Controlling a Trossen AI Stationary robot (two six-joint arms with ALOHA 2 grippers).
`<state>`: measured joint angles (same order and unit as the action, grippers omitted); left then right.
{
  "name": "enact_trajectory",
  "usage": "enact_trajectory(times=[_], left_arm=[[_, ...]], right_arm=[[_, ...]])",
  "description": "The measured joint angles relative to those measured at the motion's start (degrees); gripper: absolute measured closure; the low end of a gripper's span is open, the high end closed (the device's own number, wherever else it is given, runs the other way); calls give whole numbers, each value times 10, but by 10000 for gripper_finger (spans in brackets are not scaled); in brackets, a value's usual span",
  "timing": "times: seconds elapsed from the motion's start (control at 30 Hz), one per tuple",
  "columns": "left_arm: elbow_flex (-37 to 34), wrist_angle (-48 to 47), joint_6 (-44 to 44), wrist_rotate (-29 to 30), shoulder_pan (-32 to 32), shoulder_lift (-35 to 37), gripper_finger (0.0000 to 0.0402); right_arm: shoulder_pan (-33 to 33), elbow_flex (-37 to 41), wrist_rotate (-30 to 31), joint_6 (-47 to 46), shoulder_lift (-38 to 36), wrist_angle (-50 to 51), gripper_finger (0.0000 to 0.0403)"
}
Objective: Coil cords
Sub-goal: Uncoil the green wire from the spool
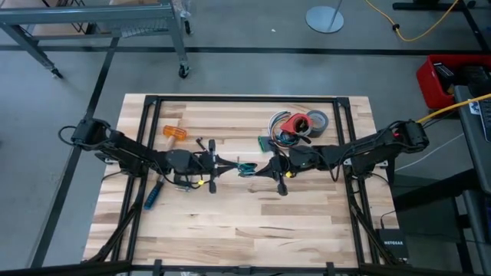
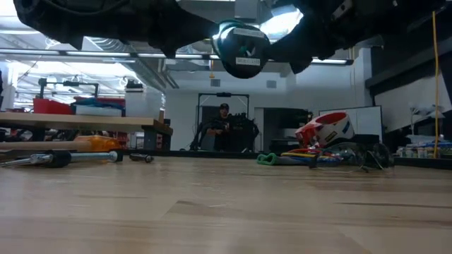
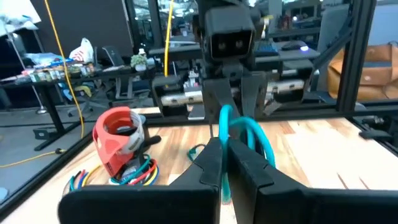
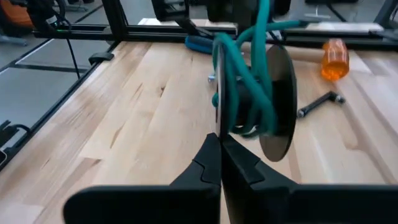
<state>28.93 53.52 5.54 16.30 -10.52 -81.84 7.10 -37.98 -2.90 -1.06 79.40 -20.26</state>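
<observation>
Both arms meet over the middle of the wooden bench (image 1: 230, 222), claws facing each other. The teal cord (image 1: 246, 166) hangs between them, raised above the bench surface. The left claw (image 3: 225, 163) is clenched on a strand of that cord, which arcs up in a loop just beyond its fingertips. The right claw (image 4: 220, 144) is clenched tight; the cord is wound in several loops around a dark spool with round discs (image 4: 273, 99) just ahead of it, and whether that claw pinches a strand cannot be told. On the bench beyond lie a red tape roll (image 3: 118, 134), a grey tape roll (image 1: 317, 119), an orange-handled tool (image 4: 334, 57) and a blue-handled tool (image 1: 153, 195).
</observation>
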Motion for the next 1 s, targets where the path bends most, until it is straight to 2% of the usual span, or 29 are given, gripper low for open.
enact_trajectory(times=[0.37,0.5,0.77,1.0], left_arm=[[0,17,7,7,0,0,400],[0,3,10,28,0,4,400],[0,-137,-48,35,0,39,400],[0,-199,-81,34,0,41,396]], right_arm=[[0,-1,1,-16,0,35,402],[0,-1,27,-16,0,42,402],[0,1,94,-17,0,41,402],[0,-15,94,-17,0,40,402]])
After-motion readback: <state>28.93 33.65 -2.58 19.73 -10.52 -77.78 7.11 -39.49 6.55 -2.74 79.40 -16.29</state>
